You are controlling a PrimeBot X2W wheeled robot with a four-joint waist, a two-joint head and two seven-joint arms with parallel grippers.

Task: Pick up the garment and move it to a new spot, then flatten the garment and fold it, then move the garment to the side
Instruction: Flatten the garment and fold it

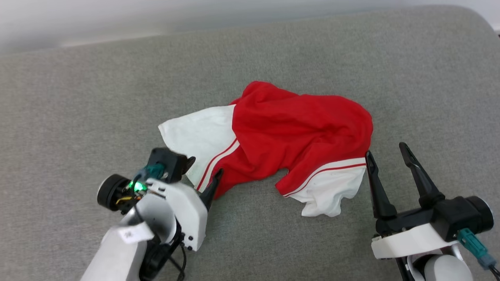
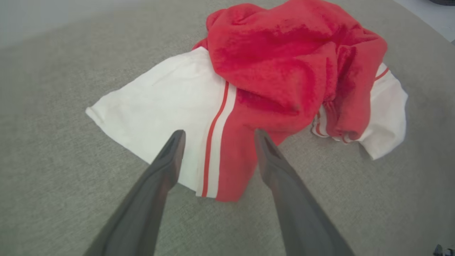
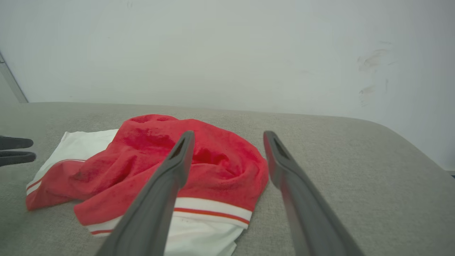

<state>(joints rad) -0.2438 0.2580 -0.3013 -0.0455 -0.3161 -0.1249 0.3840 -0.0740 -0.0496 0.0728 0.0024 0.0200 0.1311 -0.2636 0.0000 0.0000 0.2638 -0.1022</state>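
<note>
Head view is showing the garment [image 1: 297, 128] lying crumpled on a grey cushion [image 1: 78, 117]; left gripper [image 1: 204, 167] at seven o'clock, right gripper [image 1: 384, 150] at four, both gaping wide, gripping nothing.

Grey woven upholstered surface [image 1: 78, 97], flat, far right corner rounded; plain pale wall [image 3: 213, 53] right behind it; faint dark scuff marks [image 3: 369, 64] on wall at right; soft, even light
</note>
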